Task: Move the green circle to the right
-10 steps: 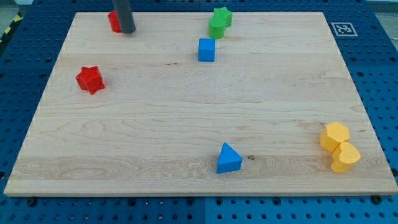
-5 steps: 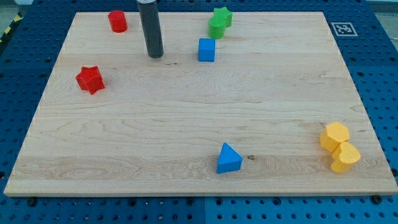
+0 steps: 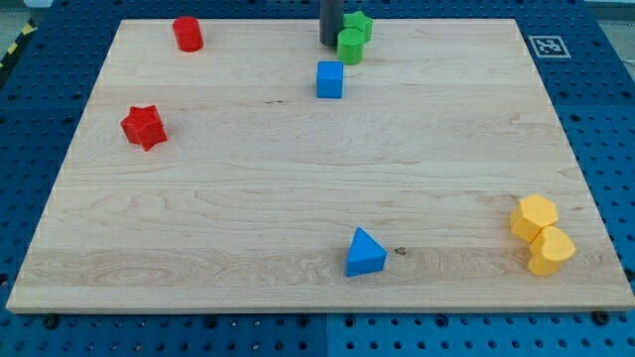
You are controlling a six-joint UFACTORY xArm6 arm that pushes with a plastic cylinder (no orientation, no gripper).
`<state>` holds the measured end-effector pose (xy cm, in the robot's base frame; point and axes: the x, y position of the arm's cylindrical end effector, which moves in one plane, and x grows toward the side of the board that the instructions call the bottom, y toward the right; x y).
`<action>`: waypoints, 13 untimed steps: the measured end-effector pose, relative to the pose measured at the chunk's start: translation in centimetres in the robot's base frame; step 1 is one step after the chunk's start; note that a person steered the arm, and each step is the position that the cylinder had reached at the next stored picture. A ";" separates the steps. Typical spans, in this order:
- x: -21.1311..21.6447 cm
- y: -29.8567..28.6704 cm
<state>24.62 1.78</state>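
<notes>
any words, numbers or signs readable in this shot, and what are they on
No words, numbers or brand names can be read anywhere.
The only sign is a black-and-white square marker on a white patch at the top right corner of the wooden board; it is a pattern, not text.
The blocks carry no markings.

The straight dark rod (image 3: 330,20) is cut off by the view's top edge, so only its lower stretch shows, down to my tip (image 3: 330,43). The small green star-shaped block (image 3: 359,24) is partly hidden behind the round green cylinder block (image 3: 350,46), and whether the two touch cannot be told. Whether my tip touches the green cylinder cannot be told either. The blue perforated table (image 3: 615,149) under the wooden board (image 3: 298,188) runs out of frame on every side.
</notes>
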 end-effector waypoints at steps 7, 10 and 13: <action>-3.0 5.9; -2.2 10.2; 0.5 12.8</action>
